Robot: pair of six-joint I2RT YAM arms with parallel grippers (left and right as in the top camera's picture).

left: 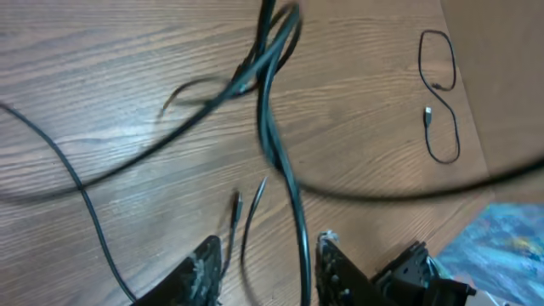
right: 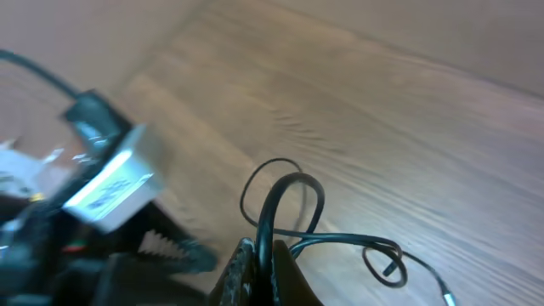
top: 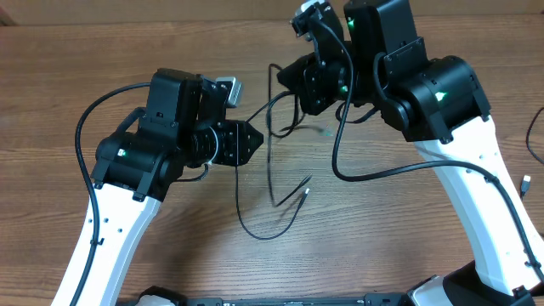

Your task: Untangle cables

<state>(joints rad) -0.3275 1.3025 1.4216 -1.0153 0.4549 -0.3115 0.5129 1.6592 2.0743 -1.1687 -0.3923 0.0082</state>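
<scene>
The thin black flexible cables hung between both arms and trailed onto the brown wooden surface. The right claw pinched a loop. The left claw stood partly apart around one strand. Light, limp and probably slippery, they looked best gripped near a plug.

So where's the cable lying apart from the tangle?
Overhead, the lone cable lies at the table's far right edge, outside the right arm; left wrist view, upper right.
</scene>
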